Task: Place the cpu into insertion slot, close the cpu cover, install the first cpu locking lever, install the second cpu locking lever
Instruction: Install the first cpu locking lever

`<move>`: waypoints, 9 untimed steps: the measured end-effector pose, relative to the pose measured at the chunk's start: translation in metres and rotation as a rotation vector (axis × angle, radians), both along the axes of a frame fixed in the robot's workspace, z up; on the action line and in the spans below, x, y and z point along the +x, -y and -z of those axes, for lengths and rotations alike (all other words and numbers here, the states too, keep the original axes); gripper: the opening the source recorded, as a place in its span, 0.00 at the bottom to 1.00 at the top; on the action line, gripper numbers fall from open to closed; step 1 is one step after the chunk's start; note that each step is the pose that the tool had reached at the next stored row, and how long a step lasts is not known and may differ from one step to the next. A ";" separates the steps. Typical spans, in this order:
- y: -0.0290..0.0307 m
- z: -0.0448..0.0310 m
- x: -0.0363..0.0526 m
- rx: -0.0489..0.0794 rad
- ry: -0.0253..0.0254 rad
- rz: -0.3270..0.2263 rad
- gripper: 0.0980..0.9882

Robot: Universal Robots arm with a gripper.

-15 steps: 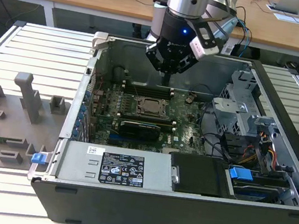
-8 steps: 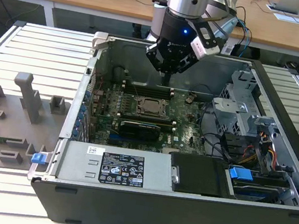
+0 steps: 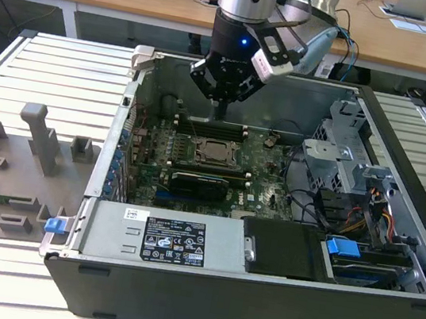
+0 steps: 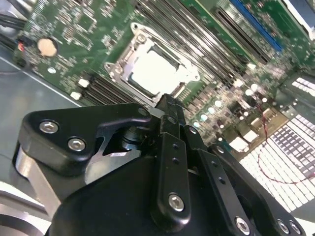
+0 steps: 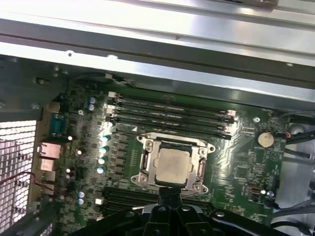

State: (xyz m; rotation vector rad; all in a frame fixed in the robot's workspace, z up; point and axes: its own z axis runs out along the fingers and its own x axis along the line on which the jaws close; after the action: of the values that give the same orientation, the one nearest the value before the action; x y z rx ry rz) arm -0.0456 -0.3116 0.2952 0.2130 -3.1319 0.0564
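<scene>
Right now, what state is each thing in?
cpu, seated flat, framed by the cover.
cover, down around the cpu.
tool, shut, tip in the air above the cover; touching nothing.
case, lying on its side, open on top.

I log one slatted light-grey table (image 3: pixel 66 65). On it: an open dark computer case (image 3: pixel 240 300), centre; a grey fixture plate (image 3: pixel 1 184), on the exterior view's left.
</scene>
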 end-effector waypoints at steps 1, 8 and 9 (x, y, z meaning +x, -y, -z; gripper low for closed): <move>0.0001 0.0006 -0.0062 0.000 0.0000 0.000 0.01; 0.0001 0.0024 -0.0354 0.000 0.0001 0.000 0.01; 0.0000 0.0026 -0.0398 0.000 0.0002 0.001 0.01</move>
State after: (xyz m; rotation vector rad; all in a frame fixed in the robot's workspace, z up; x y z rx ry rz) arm -0.0853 -0.3116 0.2927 0.2121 -3.1321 0.0566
